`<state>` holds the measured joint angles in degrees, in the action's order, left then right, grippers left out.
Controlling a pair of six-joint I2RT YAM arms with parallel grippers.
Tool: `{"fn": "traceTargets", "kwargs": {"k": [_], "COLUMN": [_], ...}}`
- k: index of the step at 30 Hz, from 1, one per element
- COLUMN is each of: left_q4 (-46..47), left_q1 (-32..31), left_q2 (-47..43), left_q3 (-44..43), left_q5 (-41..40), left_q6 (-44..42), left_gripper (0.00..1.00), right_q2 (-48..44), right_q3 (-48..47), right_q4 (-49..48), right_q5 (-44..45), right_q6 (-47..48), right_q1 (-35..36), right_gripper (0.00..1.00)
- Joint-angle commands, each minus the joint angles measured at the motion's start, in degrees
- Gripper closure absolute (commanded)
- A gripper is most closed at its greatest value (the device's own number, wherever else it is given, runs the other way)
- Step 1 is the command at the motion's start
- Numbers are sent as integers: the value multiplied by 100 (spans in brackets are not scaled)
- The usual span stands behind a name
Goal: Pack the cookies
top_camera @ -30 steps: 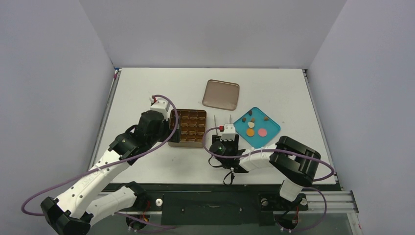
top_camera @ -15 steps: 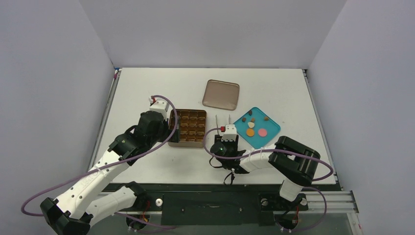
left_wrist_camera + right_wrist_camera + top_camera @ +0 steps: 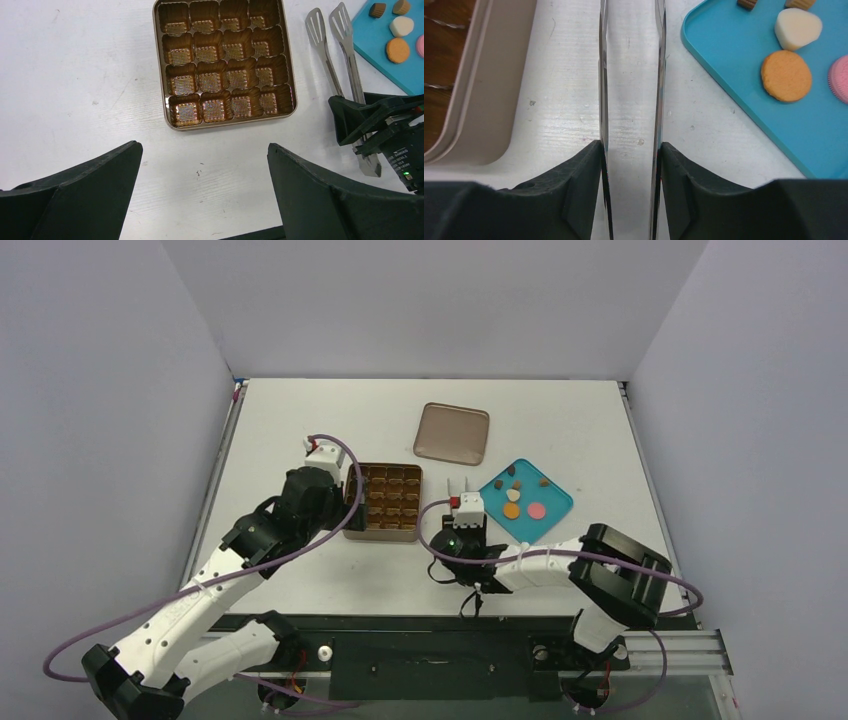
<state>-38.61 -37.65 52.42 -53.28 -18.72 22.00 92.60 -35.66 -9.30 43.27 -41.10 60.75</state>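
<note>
Top external view: on the white surface [image 3: 300, 430] a brown gridded tin [image 3: 385, 502] sits left of centre, a flat brown square lid [image 3: 452, 433] lies farther back, and a teal plate [image 3: 555, 502] at the right carries the cookies [image 3: 511, 510]. The tin's left edge is partly covered by the left end effector [image 3: 352, 508], whose arm stretches diagonally from the near left. The right arm folds at its elbow near the right edge and its forearm runs left, low over the surface, so the right end effector [image 3: 460, 502] points far, in the gap between tin and plate. The smaller brown bits are hard to tell apart here. Left wrist view: the left end effector [image 3: 204, 150] hangs spread wide above the tin [image 3: 162, 75], with nothing between its fingers [image 3: 100, 185]. Metal tongs [image 3: 327, 55] lie right of the tin, with the right end effector [image 3: 362, 117] around their near part. The plate [image 3: 372, 37] is cut off at the corner, showing an orange cookie [image 3: 398, 50], a cream one [image 3: 401, 26] and brown bits. Right wrist view: the right end effector [image 3: 630, 150] pinches the tongs [image 3: 603, 75], one pad [image 3: 584, 170] against each arm, with the arms apart. The tong tips run out of frame. The tin [image 3: 489, 90] is at the left, and the plate [image 3: 734, 100] at the right holds the orange [image 3: 786, 76], cream [image 3: 798, 28] and a cut-off pink cookie [image 3: 840, 79].
</note>
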Motion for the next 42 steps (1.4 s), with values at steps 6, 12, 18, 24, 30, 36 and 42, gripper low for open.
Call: {"fn": "traceTargets", "kwargs": {"k": [6,12,18,24,30,36,42], "left_q4": [137,134,125,142,164,157,153], "left_q1": [30,30,30,33,36,37,38], "left_q2": [-193,-274,-322,-406,-430,-447,-423], "left_q3": [-19,-12,-16,0,4,5,18], "left_q5": [-38,-15,35,78,144,168,221], "left_q6": [-26,-30,-30,-34,-36,-34,-29], "left_gripper": [3,3,3,3,3,3,3], "right_q2": [-994,-1690,-2324,-2789,-2788,-2741,-2551], "right_q3": [-616,-743,-1057,-1225,-1483,-1599,-1711], "right_q4": [1501,2362,3461,4115,4646,4729,4668], "right_q5": [-441,-931,-1276,-1721,-1893,-2200,-2343], "right_q6": [-37,-80,94,374,601,739,818], "right_q1": [-18,-243,-711,-1456,-1927,-2316,-2423], "right_gripper": [58,58,58,58,57,57,57]}}
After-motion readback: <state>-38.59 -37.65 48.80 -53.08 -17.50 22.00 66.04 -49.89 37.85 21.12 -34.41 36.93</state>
